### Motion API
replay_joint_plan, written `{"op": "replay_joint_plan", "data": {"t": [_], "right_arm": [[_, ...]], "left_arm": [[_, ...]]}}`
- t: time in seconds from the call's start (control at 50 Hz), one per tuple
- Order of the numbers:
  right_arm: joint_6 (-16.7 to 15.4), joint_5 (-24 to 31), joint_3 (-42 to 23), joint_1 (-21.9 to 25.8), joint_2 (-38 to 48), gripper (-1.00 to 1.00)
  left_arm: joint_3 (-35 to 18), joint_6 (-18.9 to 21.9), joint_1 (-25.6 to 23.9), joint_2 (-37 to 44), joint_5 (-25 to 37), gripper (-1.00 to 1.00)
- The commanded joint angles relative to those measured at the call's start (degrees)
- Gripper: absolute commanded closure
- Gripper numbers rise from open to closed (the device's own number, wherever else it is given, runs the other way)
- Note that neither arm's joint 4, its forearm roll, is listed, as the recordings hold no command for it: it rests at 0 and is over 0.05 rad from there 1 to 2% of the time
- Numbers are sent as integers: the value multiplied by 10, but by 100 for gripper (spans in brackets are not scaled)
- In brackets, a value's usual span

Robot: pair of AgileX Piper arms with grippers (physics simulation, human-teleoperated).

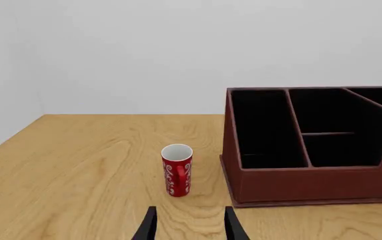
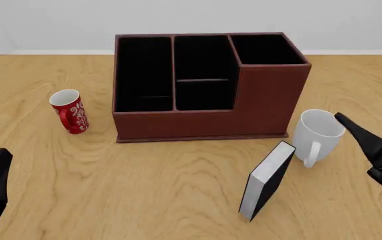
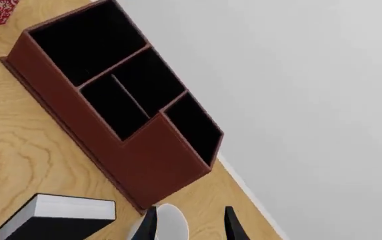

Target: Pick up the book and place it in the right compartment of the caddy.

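Nothing done yet: the book (image 2: 268, 180) stands ungrasped just before the caddy (image 2: 204, 90); both arms' fingers open, empty

A red patterned mug (image 2: 69, 111) stands upright on the wooden bench (image 2: 164, 180) at the left. A white mug (image 2: 316, 136) stands upright at the right, handle turned toward the near side.
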Motion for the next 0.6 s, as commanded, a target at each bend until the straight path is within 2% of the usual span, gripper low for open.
{"op": "replay_joint_plan", "data": {"t": [0.02, 0.1, 0.14, 0.3, 0.32, 0.38, 0.42, 0.46, 0.5, 0.52, 0.54, 0.56, 0.6], "right_arm": [[-113, 46, -74, 69, 74, -100], [-125, 68, -97, 82, 94, -100], [-154, 87, -114, 96, 112, -100], [-233, 135, -165, 103, 161, -100], [-227, 140, -174, 103, 167, -100], [-259, 146, -185, 100, 182, -100], [-258, 164, -203, 110, 191, -100], [-281, 165, -199, 110, 193, -100], [-280, 185, -215, 113, 206, -100], [-304, 180, -201, 111, 201, -100], [-302, 200, -209, 118, 206, -100], [-327, 202, -196, 112, 203, -100], [-333, 202, -201, 109, 208, -100]], "left_arm": [[0, 0, 0, 0, 0, -100], [0, 0, 0, 0, 0, -100], [0, 0, 0, 0, 0, -100], [0, 0, 0, 0, 0, -100], [0, 0, 0, 0, 0, -100], [0, 0, 0, 0, 0, -100], [0, 0, 0, 0, 0, -100], [0, 0, 0, 0, 0, -100], [0, 0, 0, 0, 0, -100], [0, 0, 0, 0, 0, -100], [0, 0, 0, 0, 0, -100], [0, 0, 0, 0, 0, -100], [0, 0, 0, 0, 0, -100]]}}
